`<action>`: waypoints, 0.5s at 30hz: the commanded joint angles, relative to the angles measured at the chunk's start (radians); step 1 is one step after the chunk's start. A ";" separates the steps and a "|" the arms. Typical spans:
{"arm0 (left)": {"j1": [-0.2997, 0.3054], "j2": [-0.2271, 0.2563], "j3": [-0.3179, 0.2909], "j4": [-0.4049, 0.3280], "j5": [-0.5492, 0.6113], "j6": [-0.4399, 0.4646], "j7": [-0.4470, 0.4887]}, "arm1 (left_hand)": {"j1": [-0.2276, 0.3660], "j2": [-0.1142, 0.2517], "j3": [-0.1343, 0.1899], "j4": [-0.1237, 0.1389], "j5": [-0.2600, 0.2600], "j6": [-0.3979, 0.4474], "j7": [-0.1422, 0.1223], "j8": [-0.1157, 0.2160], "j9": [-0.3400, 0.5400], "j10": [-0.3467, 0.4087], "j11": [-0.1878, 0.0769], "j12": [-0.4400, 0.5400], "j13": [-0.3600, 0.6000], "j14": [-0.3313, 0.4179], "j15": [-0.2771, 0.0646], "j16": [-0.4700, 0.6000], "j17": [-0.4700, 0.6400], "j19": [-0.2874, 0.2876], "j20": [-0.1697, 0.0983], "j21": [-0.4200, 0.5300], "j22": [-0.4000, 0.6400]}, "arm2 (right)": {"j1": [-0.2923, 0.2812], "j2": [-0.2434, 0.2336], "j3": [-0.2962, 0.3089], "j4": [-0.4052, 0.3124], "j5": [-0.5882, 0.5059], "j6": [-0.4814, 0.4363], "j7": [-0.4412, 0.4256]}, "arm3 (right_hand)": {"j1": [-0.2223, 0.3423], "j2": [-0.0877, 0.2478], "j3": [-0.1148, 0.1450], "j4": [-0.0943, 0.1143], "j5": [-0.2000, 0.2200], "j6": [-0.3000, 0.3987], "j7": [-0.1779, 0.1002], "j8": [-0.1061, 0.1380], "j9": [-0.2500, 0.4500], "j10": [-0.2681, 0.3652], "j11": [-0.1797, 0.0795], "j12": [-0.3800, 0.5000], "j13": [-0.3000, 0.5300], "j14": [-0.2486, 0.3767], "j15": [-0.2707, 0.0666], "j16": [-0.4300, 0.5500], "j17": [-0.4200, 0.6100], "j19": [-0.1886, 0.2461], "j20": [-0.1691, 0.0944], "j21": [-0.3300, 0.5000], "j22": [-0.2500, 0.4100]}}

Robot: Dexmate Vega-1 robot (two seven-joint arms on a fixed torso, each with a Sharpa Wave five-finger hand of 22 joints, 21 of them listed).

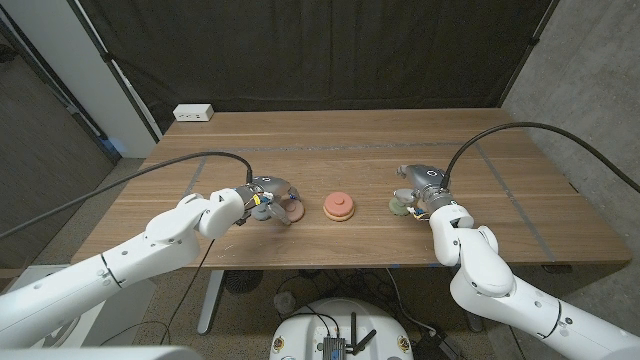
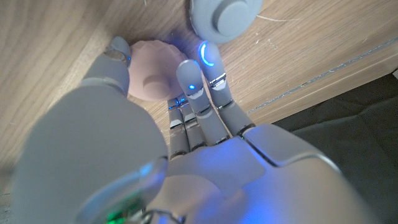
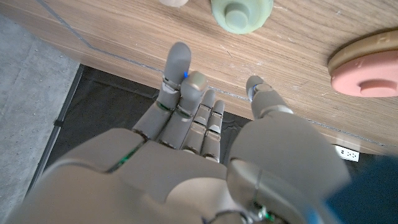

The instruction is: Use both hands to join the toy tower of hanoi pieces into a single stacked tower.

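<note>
White power strip [image 1: 193,113] sits at table's [image 1: 350,130] far edge.

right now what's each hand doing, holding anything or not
Left hand: fingers around the pale pink piece, touching it; a firm grip cannot be told.
Right hand: open, holding nothing, just short of the green piece.
</note>
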 commanded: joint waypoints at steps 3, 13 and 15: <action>-0.008 0.014 -0.029 -0.031 -0.037 -0.001 -0.015 | 0.038 0.031 0.016 0.004 0.007 0.012 -0.004 0.004 0.007 0.093 -0.081 0.001 0.027 0.002 -0.033 0.000 0.007 0.010 -0.127 0.007 0.002 | 0.003 -0.002 -0.008 -0.012 -0.019 -0.019 0.007 | -0.001 -0.004 0.006 0.001 0.009 0.013 -0.001 0.006 0.004 0.008 0.002 -0.005 0.005 0.000 -0.047 -0.001 0.003 -0.003 -0.092 -0.003 0.003; -0.008 0.033 -0.060 -0.063 -0.073 0.031 -0.040 | 0.046 0.029 0.017 0.005 0.009 0.020 -0.010 0.003 0.010 0.101 -0.088 0.000 0.036 -0.001 -0.033 -0.003 0.010 0.008 -0.127 0.007 0.002 | 0.010 0.001 -0.012 -0.011 -0.030 -0.020 0.017 | -0.003 -0.004 0.008 0.000 0.012 0.012 -0.001 0.006 0.004 0.011 0.001 -0.006 0.006 0.000 -0.047 0.000 0.003 -0.004 -0.092 -0.004 0.002; -0.009 0.037 -0.068 -0.066 -0.090 0.030 -0.041 | 0.047 0.029 0.017 0.006 0.009 0.021 -0.010 0.002 0.010 0.104 -0.087 0.000 0.037 -0.002 -0.033 -0.005 0.009 0.009 -0.127 0.007 0.002 | 0.012 0.003 -0.013 -0.010 -0.031 -0.020 0.019 | -0.003 -0.004 0.009 0.000 0.012 0.014 -0.002 0.006 0.004 0.011 0.001 -0.007 0.006 0.002 -0.047 0.001 0.005 -0.005 -0.092 -0.004 0.001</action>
